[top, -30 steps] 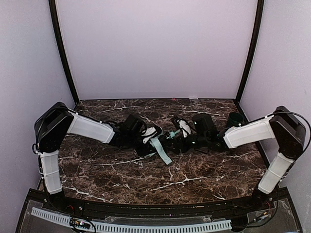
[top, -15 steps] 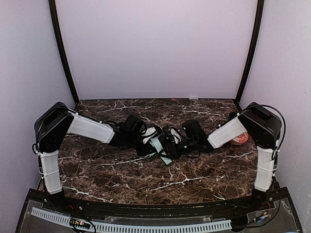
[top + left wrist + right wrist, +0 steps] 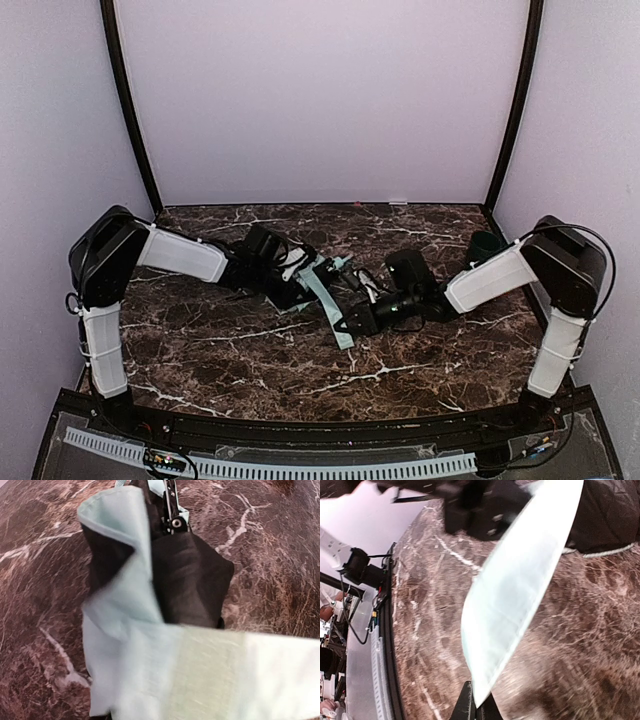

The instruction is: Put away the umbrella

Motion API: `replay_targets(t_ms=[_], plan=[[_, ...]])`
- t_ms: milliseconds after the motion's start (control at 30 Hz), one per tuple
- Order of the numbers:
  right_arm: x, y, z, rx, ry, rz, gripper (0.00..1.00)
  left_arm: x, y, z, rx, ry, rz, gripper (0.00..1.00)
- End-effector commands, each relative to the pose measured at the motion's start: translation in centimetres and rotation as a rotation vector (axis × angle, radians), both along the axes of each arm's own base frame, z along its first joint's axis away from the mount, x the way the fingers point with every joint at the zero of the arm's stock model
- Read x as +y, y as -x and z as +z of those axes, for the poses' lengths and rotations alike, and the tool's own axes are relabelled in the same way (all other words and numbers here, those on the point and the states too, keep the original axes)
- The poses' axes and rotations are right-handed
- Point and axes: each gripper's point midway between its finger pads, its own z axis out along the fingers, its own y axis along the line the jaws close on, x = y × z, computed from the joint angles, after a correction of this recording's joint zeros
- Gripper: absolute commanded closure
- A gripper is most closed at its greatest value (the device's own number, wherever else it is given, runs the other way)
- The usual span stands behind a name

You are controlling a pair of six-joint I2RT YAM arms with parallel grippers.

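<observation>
The umbrella (image 3: 318, 276) lies mid-table, a bundle of pale mint and black fabric with its short mint handle (image 3: 341, 264) pointing right. My left gripper (image 3: 294, 276) is shut on the bundle from the left. In the left wrist view the umbrella (image 3: 125, 630) fills the picture and hides the fingers. A long mint strap (image 3: 332, 308) runs from the bundle toward the near edge. My right gripper (image 3: 348, 325) is shut on its tip. In the right wrist view the strap (image 3: 520, 590) stretches taut down to the pinched black fingertips of that gripper (image 3: 477, 707).
A dark green cup (image 3: 486, 244) stands at the back right, just behind my right forearm. The marble table (image 3: 250, 365) is walled on three sides. The black front rail (image 3: 387, 645) runs along the near edge in the right wrist view.
My right gripper has closed on the strap's tip and drawn it toward the near edge. The left gripper and the umbrella have shifted slightly back and left.
</observation>
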Motion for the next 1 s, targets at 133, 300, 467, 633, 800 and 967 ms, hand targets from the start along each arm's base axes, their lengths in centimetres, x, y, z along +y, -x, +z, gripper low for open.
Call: replay_targets(t_ms=[133,300,467,633,800,967], plan=[[-0.5,3.5,0.3,-0.018,0.042,0.047,1.0,2.4,-0.5,0.8,0.057,0.04,0.078,1.0],[-0.4,3.0,0.4,-0.08,0.079,0.039,1.0,2.5,-1.7,8.2,-0.058,0.234,0.092,1.0],[-0.4,0.8,0.6,-0.182,0.129,-0.021,1.0,1.4,0.9,17.4,-0.159,0.47,-0.008,1.0],[0.2,-2.0,4.0,-0.363,0.071,-0.074,1.0,0.3,5.0,23.7,-0.19,0.645,-0.158,1.0],[-0.6,-5.5,6.9,-0.495,0.016,-0.141,1.0,-2.2,12.6,26.7,-0.209,0.659,-0.448,1.0],[-1.4,-8.0,11.3,-0.637,-0.076,-0.178,1.0,-2.5,20.1,26.8,-0.174,0.647,-0.749,1.0]])
